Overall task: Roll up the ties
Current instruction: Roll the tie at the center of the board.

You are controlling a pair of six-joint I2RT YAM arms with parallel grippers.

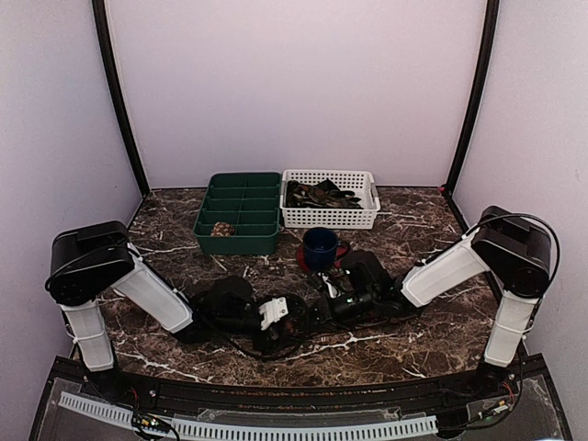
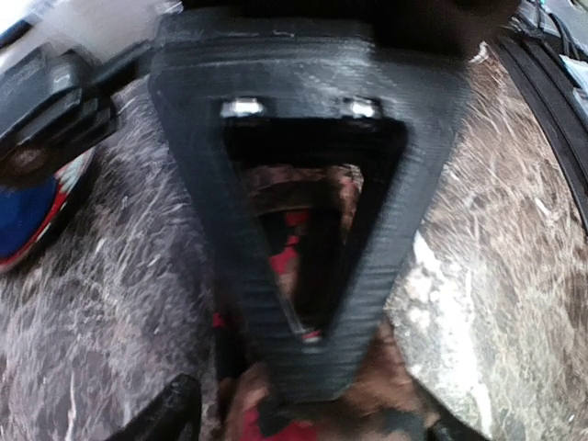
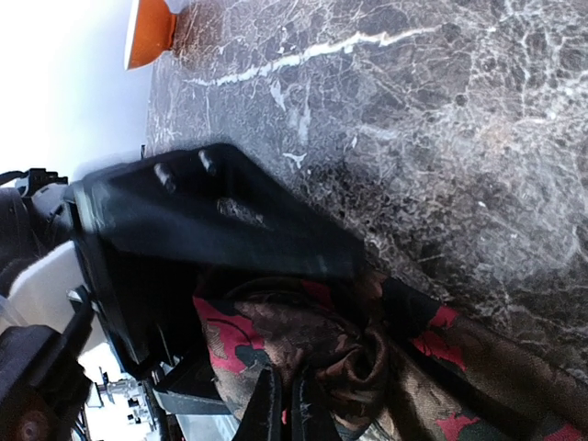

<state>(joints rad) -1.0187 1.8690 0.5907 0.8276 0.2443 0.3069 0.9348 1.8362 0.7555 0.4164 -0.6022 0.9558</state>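
Fingertips of the right gripper stood almost together, pinched on a bunched fold of the tie. The tie was a dark brown cloth with red patches, and it lay crumpled on the table at the near middle. The left gripper faced it from the other side. Its fingers were spread apart, one on each side of the same cloth and not closed on it. Each wrist view was half filled by the other gripper's black triangular finger, which was blurred.

Both arms lay low and reached inward from their bases at the near corners. Their forearms sloped down to the marble top, so the two grippers met just in front of the blue mug.

Behind the mug and to its left sat a green tray, with a small speckled rolled tie in its near left compartment. A white basket touched the tray's right side and held more dark ties in a loose heap.
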